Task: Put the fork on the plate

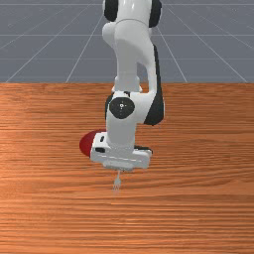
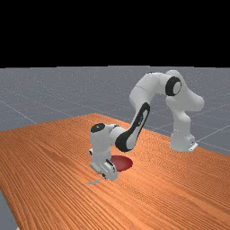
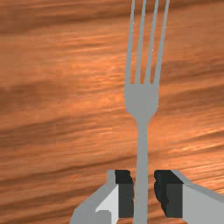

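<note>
In the far view, my gripper is low over the table, beside the dark red plate. The grey fork sticks out from under the hand, on the side away from the arm's base. In the front view its tines point toward the picture's bottom, and the hand partly covers the plate. The wrist view has the fork's handle running between the fingertips of my gripper. They stand open around it, with a visible gap on one side.
The wooden table extends around the fork and plate. The arm's forearm and wrist hang over the table behind the hand, close to the plate.
</note>
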Controlling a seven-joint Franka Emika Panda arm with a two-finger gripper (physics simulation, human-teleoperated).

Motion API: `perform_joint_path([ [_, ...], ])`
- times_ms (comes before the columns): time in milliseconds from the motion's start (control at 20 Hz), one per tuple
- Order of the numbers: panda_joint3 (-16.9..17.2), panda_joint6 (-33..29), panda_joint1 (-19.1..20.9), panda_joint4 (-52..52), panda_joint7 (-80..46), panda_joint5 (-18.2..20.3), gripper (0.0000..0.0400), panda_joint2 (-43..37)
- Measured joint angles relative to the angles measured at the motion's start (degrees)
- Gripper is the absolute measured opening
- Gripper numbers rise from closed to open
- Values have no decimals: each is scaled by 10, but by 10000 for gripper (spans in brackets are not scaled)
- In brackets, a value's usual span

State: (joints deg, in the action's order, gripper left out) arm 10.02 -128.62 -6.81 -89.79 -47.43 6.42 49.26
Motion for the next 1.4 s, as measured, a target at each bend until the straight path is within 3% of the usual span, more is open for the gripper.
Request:
perform_joint_path([
  [200, -13, -1, -15, -148, 13, 9, 86, -142],
  [600, -23, -11, -30, -215, 14, 13, 86, -190],
  [850, -11, -37, -28, -338, 14, 15, 86, -313],
  [1050, 24, -104, -3, -383, 19, -2, 86, -308],
  [1200, 49, -120, 21, -388, 30, -15, 86, -299],
  [1400, 57, -132, 28, -386, 27, -25, 86, -269],
])
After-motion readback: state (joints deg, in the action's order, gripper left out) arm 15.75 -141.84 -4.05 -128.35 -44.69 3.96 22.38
